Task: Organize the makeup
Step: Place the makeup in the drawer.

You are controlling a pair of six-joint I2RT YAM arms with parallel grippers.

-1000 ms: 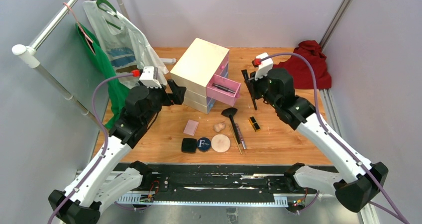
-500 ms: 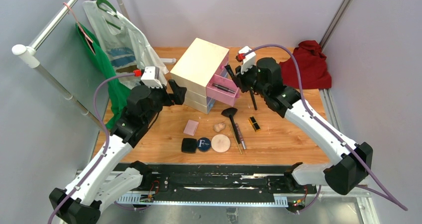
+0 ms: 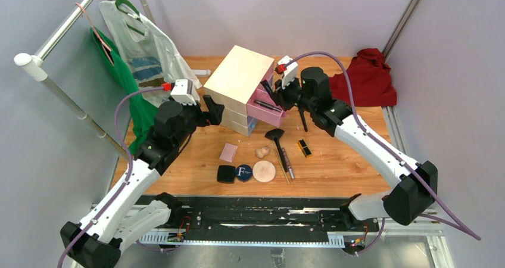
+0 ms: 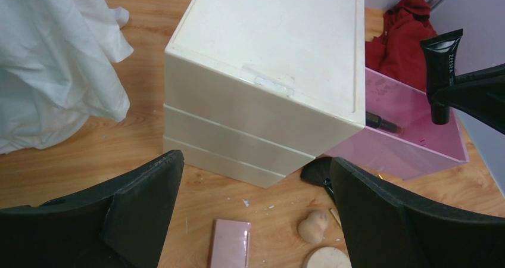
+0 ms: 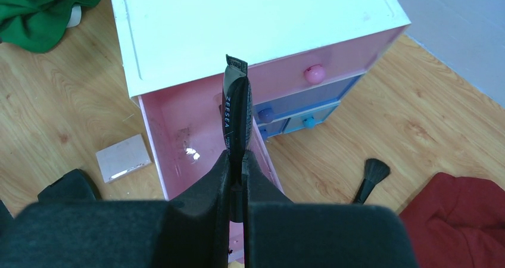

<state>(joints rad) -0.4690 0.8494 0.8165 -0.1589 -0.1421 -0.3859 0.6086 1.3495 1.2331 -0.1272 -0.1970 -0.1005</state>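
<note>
My right gripper [image 3: 275, 95] is shut on a black tube [image 5: 235, 113] and holds it over the open pink drawer [image 5: 184, 143] of the cream chest [image 3: 238, 77]. A dark stick [image 4: 381, 123] lies in that drawer. My left gripper [image 4: 256, 202] is open and empty at the chest's near corner. On the table in front lie a pink square [image 3: 228, 152], black square compact [image 3: 225, 174], navy compact [image 3: 243, 173], beige puff [image 3: 264, 171], sponge [image 3: 261, 152], black brush [image 3: 277, 140], pencils [image 3: 286, 161] and lipstick [image 3: 304, 147]. A second brush [image 5: 369, 178] lies right of the chest.
A white bag [image 3: 143, 47] and green cloth [image 3: 128, 83] hang from a rail at the left, close to my left arm. A red cloth [image 3: 369, 77] lies at the back right corner. The chest's lower drawers [image 5: 298, 110] are shut.
My right gripper has swung left with the black tube, from beside the chest to over the open pink drawer. The left arm has barely moved.
</note>
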